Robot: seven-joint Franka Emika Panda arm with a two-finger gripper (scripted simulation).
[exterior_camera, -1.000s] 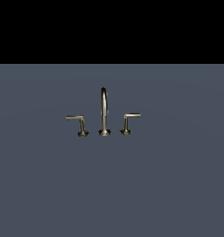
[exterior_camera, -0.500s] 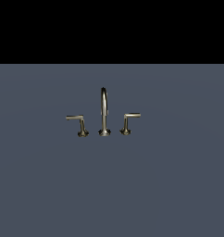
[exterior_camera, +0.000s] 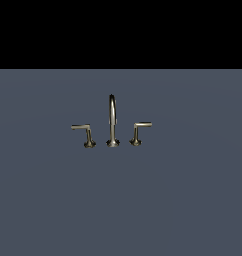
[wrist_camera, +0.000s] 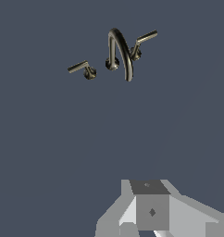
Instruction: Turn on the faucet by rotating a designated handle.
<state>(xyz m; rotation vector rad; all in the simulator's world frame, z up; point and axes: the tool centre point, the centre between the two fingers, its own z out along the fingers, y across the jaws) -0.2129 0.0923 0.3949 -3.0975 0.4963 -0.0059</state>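
The brass faucet stands alone on the grey-blue floor, its tall arched spout (exterior_camera: 112, 117) in the middle. The designated handle (exterior_camera: 83, 131), a thin L-shaped lever on a round base, is on the exterior view's left, its lever pointing outward. Its twin handle (exterior_camera: 139, 129) mirrors it on the exterior view's right. The wrist view shows the spout (wrist_camera: 121, 51), the designated handle (wrist_camera: 81, 68) and the twin (wrist_camera: 142, 40) from a distance. My gripper (wrist_camera: 151, 210) appears only as grey blocks at that picture's edge, well apart from the faucet. Its fingertips show there. No arm appears in the exterior view.
A flat grey-blue floor (exterior_camera: 121, 200) spreads all around the faucet. Behind it the background is plain black.
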